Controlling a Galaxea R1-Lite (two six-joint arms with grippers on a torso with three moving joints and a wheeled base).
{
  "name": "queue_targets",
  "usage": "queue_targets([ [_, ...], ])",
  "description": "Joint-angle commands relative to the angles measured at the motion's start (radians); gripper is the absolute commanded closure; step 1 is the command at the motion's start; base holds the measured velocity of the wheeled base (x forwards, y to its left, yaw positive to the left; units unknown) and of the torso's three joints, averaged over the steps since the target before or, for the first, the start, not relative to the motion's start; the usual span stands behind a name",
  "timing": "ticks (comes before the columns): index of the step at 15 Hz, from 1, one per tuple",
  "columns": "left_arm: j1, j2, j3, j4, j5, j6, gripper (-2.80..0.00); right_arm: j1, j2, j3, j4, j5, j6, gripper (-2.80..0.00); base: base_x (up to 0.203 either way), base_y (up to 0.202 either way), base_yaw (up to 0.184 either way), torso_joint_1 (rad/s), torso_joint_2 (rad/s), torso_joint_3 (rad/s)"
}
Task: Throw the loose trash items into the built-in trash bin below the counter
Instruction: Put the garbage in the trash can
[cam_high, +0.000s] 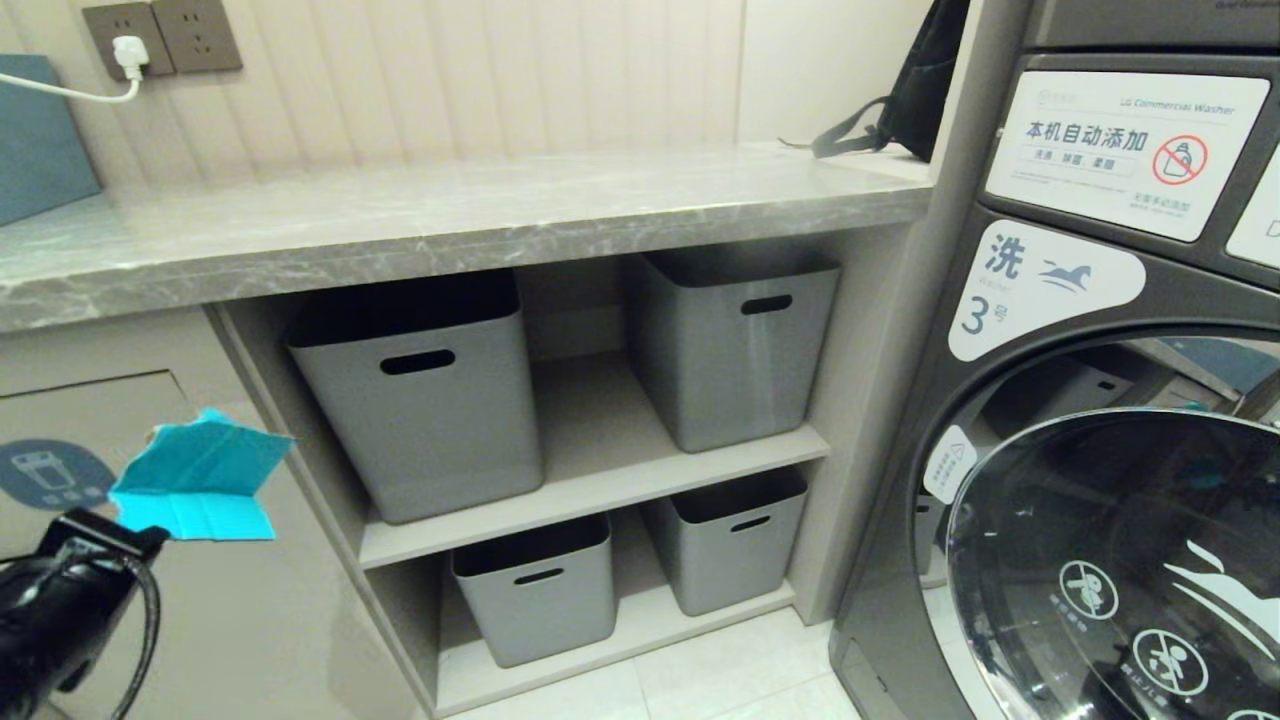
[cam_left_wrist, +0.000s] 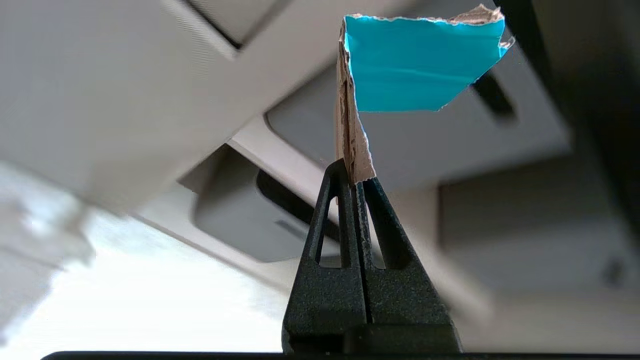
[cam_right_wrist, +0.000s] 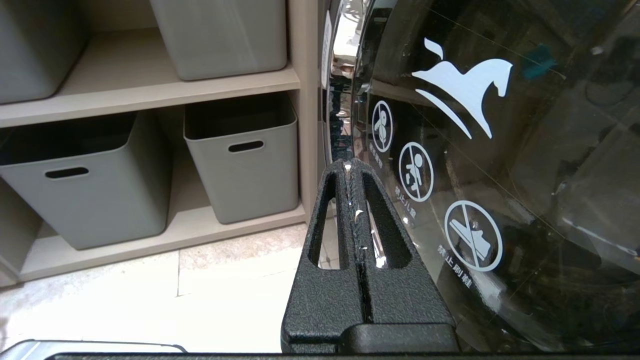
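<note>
The long grey marble-patterned counter (cam_high: 450, 215) overhangs the beige bin flap with blue oval sticker (cam_high: 60, 440) below its left end. The left gripper (cam_high: 110, 535), clamped on one edge of a torn teal cardboard scrap (cam_high: 200, 478), hovers before the flap. Risk: the thin hold may slip, or the flap may deflect the scrap. The right gripper (cam_right_wrist: 356, 167) is closed, empty.

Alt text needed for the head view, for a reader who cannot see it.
The left pincer holds a torn teal cardboard scrap in front of the beige trash flap with a blue oval bin sticker, below the grey marble counter. Four grey plastic storage boxes fill shelves beside a washing machine.
</note>
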Motion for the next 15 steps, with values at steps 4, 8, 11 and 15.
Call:
queue_targets([
  [4, 0.081, 0.078, -0.026, 0.002, 0.002, -0.129, 0.0, 0.0, 0.0, 0.0, 0.0, 0.0, -0.001, 0.0, 0.0, 0.0, 0.0, 0.0, 0.0, 0.0],
  [8, 0.205, 0.153, -0.041, 0.002, -0.033, -0.169, 0.0, 0.0, 0.0, 0.0, 0.0, 0.0, -0.001, 0.0, 0.0, 0.0, 0.0, 0.0, 0.0, 0.0],
  [11, 0.29, 0.245, -0.11, 0.001, -0.077, -0.21, 0.0, 0.0, -0.001, 0.0, 0.0, 0.0, -0.001, 0.0, 0.0, 0.0, 0.0, 0.0, 0.0, 0.0],
  [15, 0.377, 0.302, -0.195, -0.007, -0.145, -0.221, 0.0, 0.0, 0.0, 0.0, 0.0, 0.0, -0.001, 0.0, 0.0, 0.0, 0.0, 0.0, 0.0, 0.0],
])
